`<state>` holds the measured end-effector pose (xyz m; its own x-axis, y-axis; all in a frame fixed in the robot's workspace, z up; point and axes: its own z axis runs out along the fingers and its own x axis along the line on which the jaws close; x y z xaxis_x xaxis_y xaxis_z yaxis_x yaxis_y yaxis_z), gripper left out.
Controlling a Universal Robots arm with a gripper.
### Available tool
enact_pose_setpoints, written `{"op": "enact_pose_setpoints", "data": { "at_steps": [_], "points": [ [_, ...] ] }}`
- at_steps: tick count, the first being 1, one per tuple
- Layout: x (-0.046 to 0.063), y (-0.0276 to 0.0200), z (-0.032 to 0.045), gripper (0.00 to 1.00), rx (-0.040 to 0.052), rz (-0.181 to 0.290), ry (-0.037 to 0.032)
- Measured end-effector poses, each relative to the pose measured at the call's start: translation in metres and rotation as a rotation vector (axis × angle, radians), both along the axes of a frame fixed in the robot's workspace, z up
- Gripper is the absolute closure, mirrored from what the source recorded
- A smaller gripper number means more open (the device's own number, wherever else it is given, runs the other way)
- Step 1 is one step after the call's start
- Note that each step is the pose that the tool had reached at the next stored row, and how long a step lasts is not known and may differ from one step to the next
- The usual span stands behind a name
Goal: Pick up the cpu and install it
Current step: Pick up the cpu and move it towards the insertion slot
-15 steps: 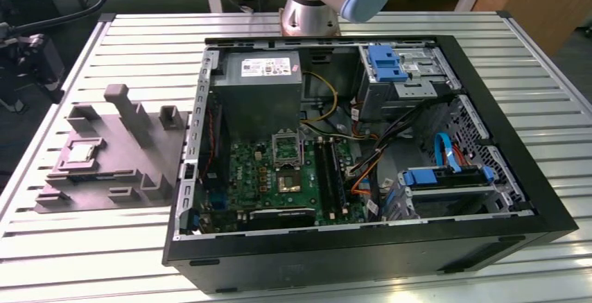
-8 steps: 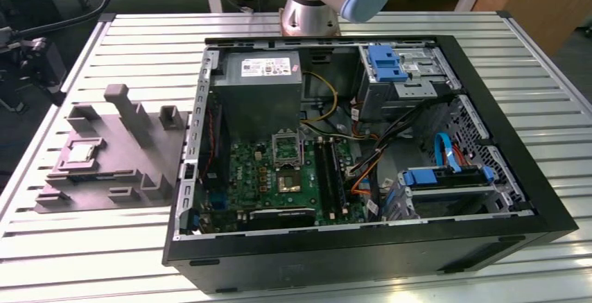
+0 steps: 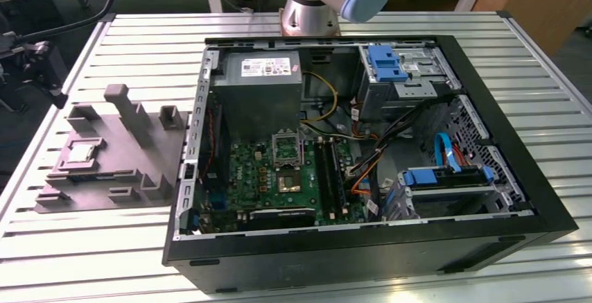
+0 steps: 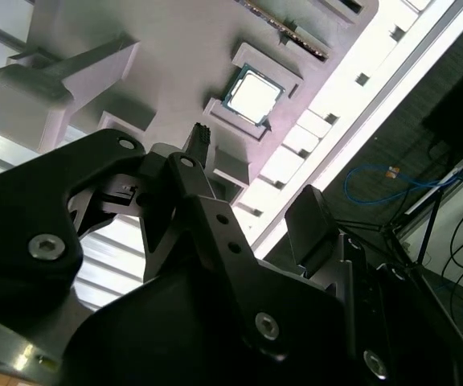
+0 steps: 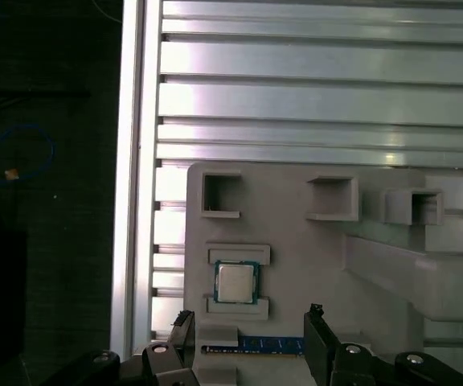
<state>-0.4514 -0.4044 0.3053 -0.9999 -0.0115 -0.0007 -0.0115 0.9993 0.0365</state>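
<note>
The cpu (image 5: 235, 282) is a small square chip with a pale silvery top. It lies flat in a shallow recess of the grey moulded tray (image 5: 296, 241), and also shows in the second wrist view (image 4: 252, 91) and the exterior view (image 3: 82, 152). My gripper (image 5: 250, 315) hovers above the tray, open, with its two black fingers wide apart and nothing between them. The cpu is a short way beyond the fingertips, untouched. In the second wrist view the gripper (image 4: 256, 169) is likewise apart from the chip. The motherboard socket (image 3: 287, 149) sits inside the open computer case (image 3: 518, 143).
The tray (image 3: 138, 171) has raised blocks and posts around the chip's recess, and a memory stick (image 5: 251, 346) lies in a slot beside it. The slatted table's edge (image 5: 139, 201) runs close to the tray. The arm's base (image 3: 319, 1) stands behind the case.
</note>
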Motion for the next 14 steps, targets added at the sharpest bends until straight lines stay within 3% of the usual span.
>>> {"op": "enact_pose_setpoints", "data": {
  "at_steps": [14],
  "points": [
    [0.0,0.0,-0.0014,0.35,0.0002,0.0,-0.0003]
  ]
}}
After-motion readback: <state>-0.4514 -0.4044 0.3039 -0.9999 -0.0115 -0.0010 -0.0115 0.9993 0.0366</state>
